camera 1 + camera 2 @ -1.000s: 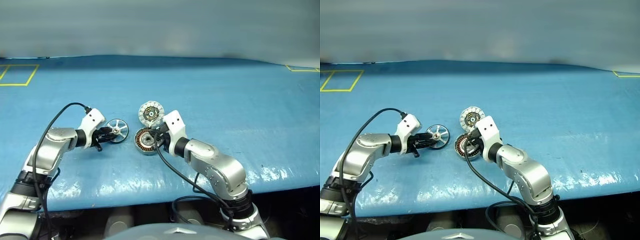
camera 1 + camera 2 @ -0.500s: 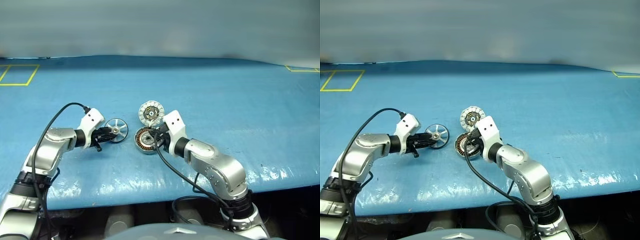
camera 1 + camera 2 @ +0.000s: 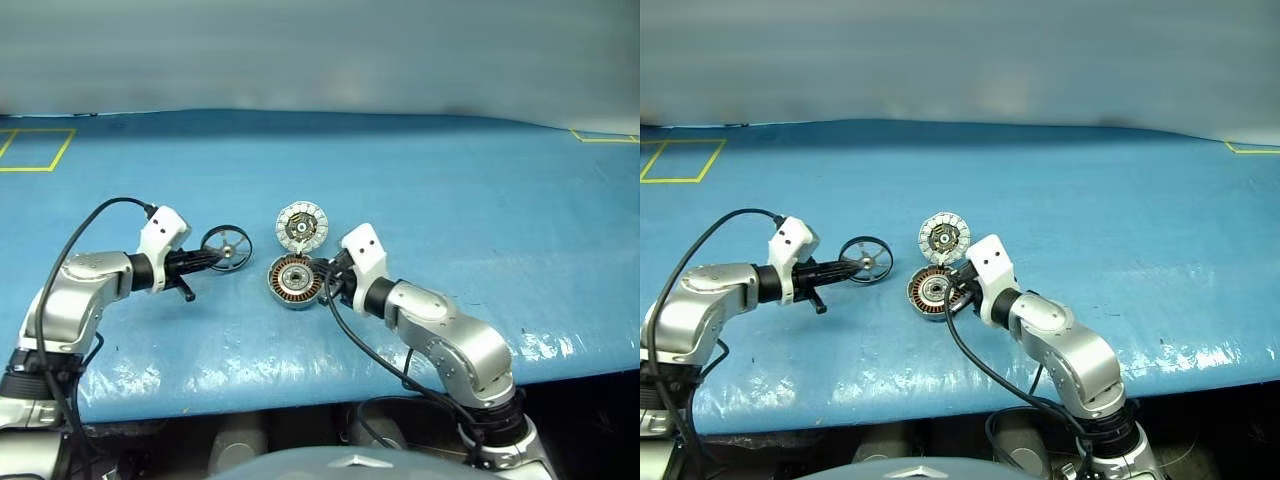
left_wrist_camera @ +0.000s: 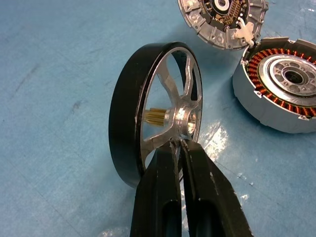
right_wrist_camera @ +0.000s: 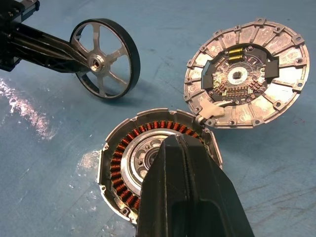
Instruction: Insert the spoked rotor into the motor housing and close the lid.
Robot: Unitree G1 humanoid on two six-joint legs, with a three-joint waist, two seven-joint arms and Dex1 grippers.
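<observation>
The spoked rotor [image 4: 158,111], with its black rim and silver spokes, stands tilted on edge above the blue mat. My left gripper [image 4: 178,143] is shut on one spoke beside the hub. To its right lies the motor housing [image 3: 293,282], open, showing copper-brown windings [image 5: 121,163]. The lid [image 3: 302,226] is folded back flat behind the housing, inner face up. My right gripper [image 5: 180,140] is shut with nothing in it. Its tips sit over the housing's near right rim; I cannot tell whether they touch it.
A blue mat [image 3: 450,190] covers the table, with yellow tape marks at the far left [image 3: 35,150] and far right [image 3: 605,137]. Black cables [image 3: 95,225] loop from both wrists. The table's front edge [image 3: 300,395] runs close below the arms.
My left gripper has shut on the rotor's spoke and tipped the rotor up from flat onto its edge, drawing it slightly left. My right gripper slid a little right, uncovering more of the housing.
</observation>
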